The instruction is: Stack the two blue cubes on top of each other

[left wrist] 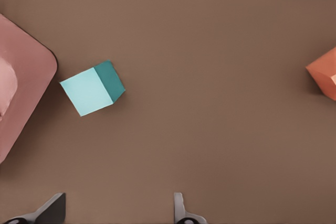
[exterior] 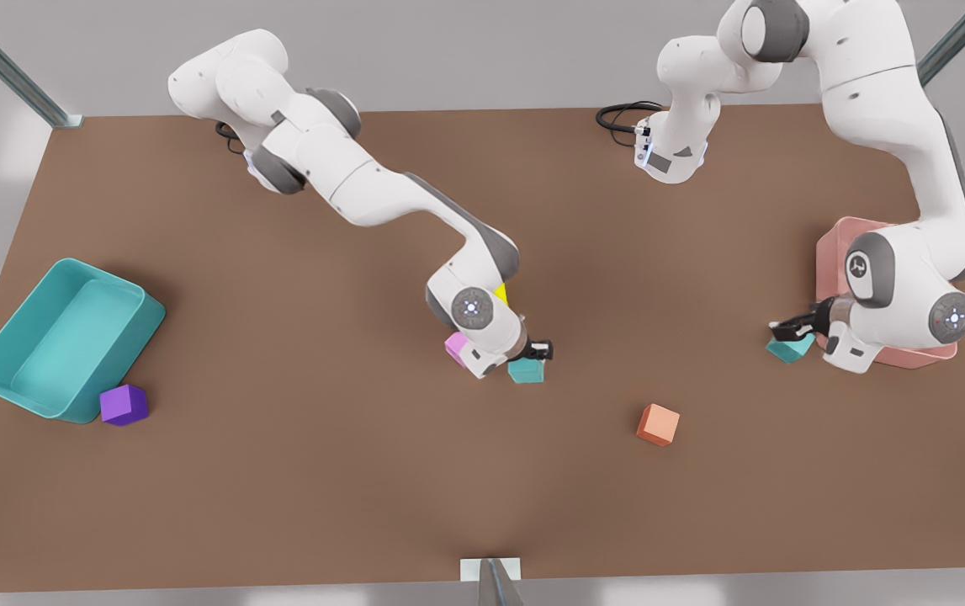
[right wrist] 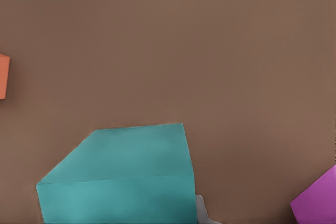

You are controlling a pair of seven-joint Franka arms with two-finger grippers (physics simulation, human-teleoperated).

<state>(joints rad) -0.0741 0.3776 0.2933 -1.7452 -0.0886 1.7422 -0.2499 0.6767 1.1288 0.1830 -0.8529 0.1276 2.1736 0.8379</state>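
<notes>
While each gripper hovers, left gripper [exterior: 787, 326] and right gripper [exterior: 543, 348] stand over separate teal cubes [exterior: 790, 348] [exterior: 526, 369].

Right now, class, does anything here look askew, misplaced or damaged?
Nothing is damaged or spilled. The teal bin lies askew to the table's edges, a purple cube outside by its corner. One blue cube sits turned beside the pink bin, near the open left gripper; the right gripper is at the other blue cube.

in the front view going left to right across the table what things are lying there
Teal bin → purple cube → pink cube → blue cube under the right pincer → orange cube → second blue cube by the left pincer.
</notes>
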